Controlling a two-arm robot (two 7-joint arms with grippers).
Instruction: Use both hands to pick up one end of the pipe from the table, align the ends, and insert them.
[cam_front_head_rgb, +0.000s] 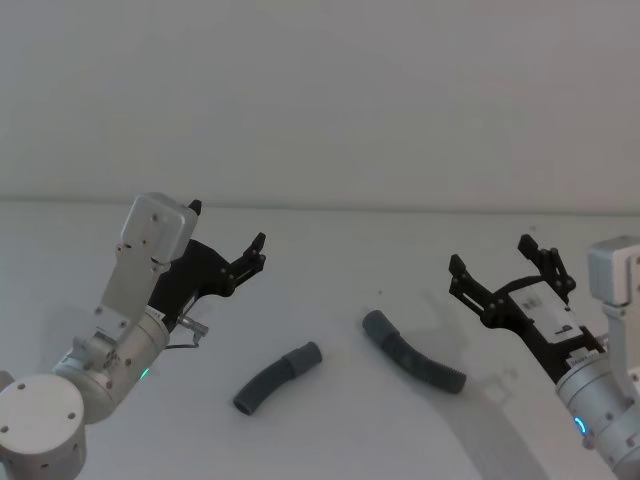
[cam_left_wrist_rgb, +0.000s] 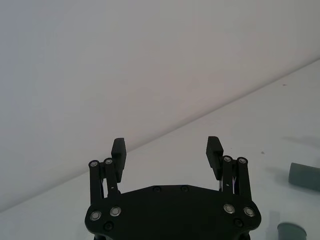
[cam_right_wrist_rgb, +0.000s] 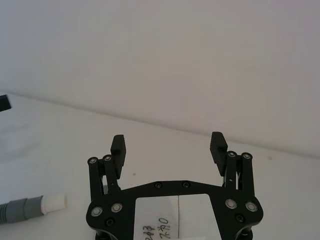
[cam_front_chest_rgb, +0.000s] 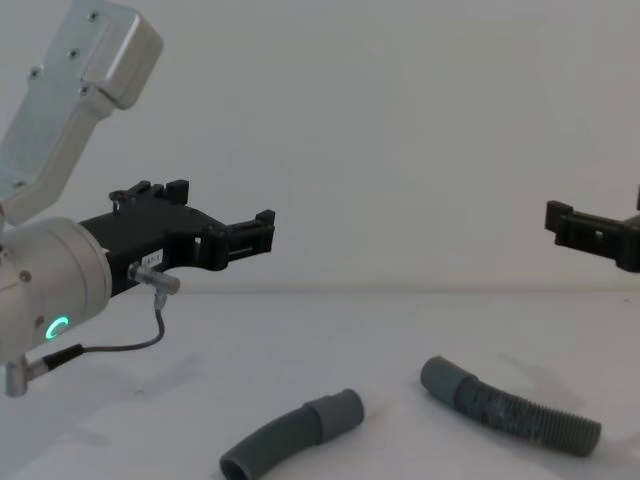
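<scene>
smooth pipe piece (cam_front_head_rgb: 275, 378): laid on worktop (cam_front_head_rgb: 330, 270), its smooth-piece cuff (cam_front_head_rgb: 305, 357) pointed to 2 o'clock.
ribbed pipe piece (cam_front_head_rgb: 412, 355): laid at 3 o'clock of smooth pipe piece, its ribbed-piece cuff (cam_front_head_rgb: 377, 325) pointed to 10 o'clock; cuffs near, not touching.
left gripper (cam_front_head_rgb: 227, 226): held wide, empty, raised at 10 o'clock of smooth pipe piece.
right gripper (cam_front_head_rgb: 490, 253): held wide, empty, raised at 2 o'clock of ribbed pipe piece.

A plain pale grey-white wall (cam_front_head_rgb: 320, 90) rises behind the matte white table (cam_front_head_rgb: 330, 260) — softly, evenly lit.
</scene>
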